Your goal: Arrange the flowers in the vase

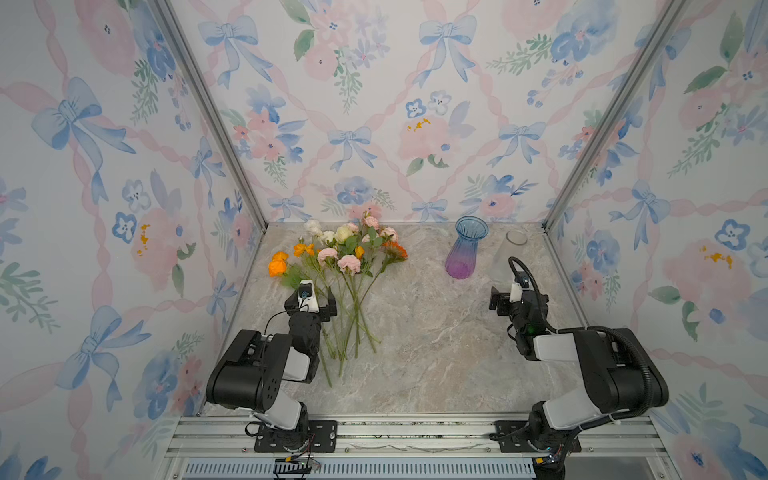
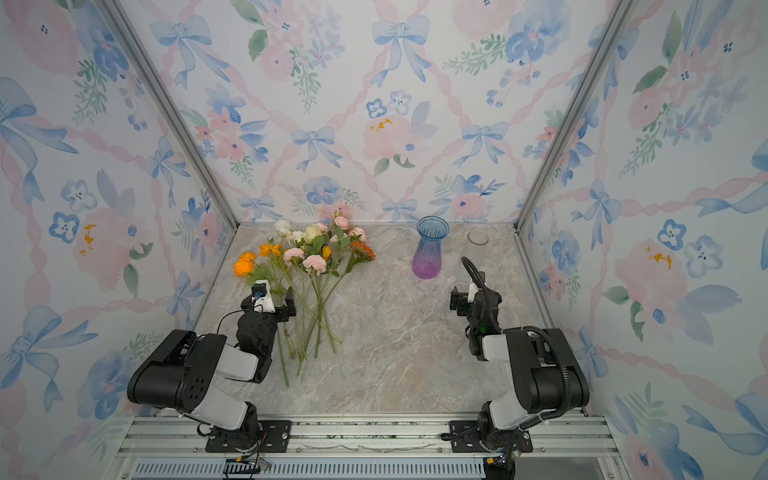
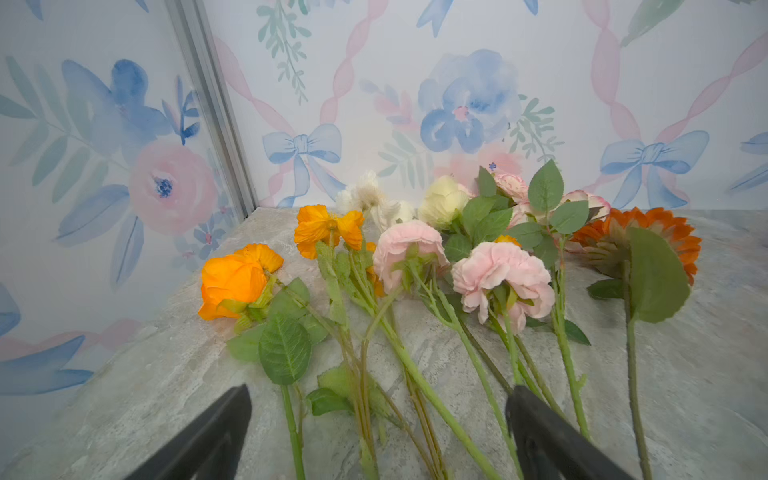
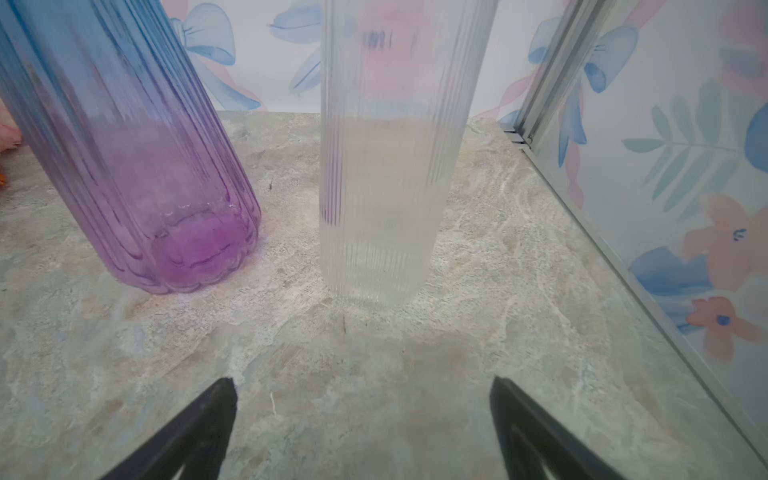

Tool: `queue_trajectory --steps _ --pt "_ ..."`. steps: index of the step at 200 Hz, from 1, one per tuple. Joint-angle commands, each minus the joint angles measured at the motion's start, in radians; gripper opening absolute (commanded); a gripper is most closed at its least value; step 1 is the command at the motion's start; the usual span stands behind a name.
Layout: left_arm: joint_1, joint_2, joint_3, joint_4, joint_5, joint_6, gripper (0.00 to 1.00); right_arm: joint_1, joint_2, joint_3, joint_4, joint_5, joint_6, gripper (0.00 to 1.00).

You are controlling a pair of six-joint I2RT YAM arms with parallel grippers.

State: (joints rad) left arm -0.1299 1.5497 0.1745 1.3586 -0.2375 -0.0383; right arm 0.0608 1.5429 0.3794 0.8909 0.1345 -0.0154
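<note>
Two sets of jaws wide open, nothing grabbed yet

From my remote seat: over on the left, the flowers (image 1: 340, 257) lie in a loose bunch on the marble table (image 1: 436, 353), blooms toward the back wall, stems gathering toward the front. My left gripper (image 3: 379, 392) hangs over those stems, jaws spread apart, gripping nothing. Moving right, a blue-to-purple vase (image 1: 464, 253) stands upright, with a clear ribbed vase (image 4: 382, 187) just beside it. Right gripper (image 4: 362, 381) faces that clear one, jaws released too, not touching it.
</note>
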Motion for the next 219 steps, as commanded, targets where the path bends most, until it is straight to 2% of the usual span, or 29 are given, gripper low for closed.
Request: queue_trajectory --steps 1,121,219 --pt "0.007 0.002 0.014 -0.005 0.01 -0.006 0.98 0.012 0.005 0.01 0.02 0.015 0.003 0.97" --pt "0.008 0.004 0.016 -0.006 0.012 -0.008 0.98 -0.013 0.003 0.013 0.013 -0.025 0.02 0.97" --pt "-0.009 -0.005 0.009 -0.005 0.028 0.021 0.98 -0.001 0.002 0.01 0.018 -0.009 0.012 0.97"
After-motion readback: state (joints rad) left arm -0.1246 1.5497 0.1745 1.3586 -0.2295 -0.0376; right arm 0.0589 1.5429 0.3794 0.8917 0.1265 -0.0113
